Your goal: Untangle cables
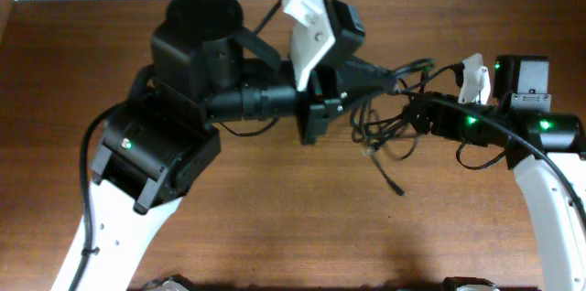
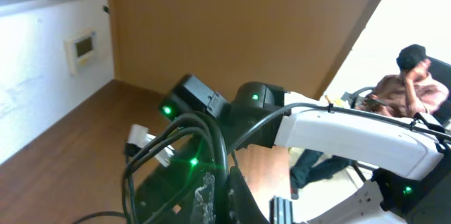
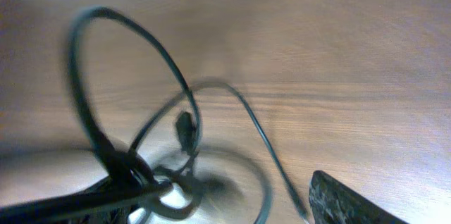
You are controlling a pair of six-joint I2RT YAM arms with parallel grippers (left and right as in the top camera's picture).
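In the overhead view, the left arm comes in from 7 o'clock and climbs to a bulky raised joint near 11 o'clock. From there its forearm lies level toward 3 o'clock and ends just right of centre. Its left end effector is closed on the cables. In the left wrist view, black loops rise straight out of its pinched fingers. The cables hang from that grip as one loose tangle, just to the 3 o'clock side of the middle of the surface. A single strand trails toward 6 o'clock and ends in a small plug. The right arm enters from 5 o'clock, bends at its elbow near 3 o'clock and reaches toward 9 o'clock. This brings the right end effector to the 3 o'clock edge of the tangle. Its jaws stand apart and grip nothing. In the blurred right wrist view, loops of cable lie over the wood ahead of it, with one dark finger at 5 o'clock.
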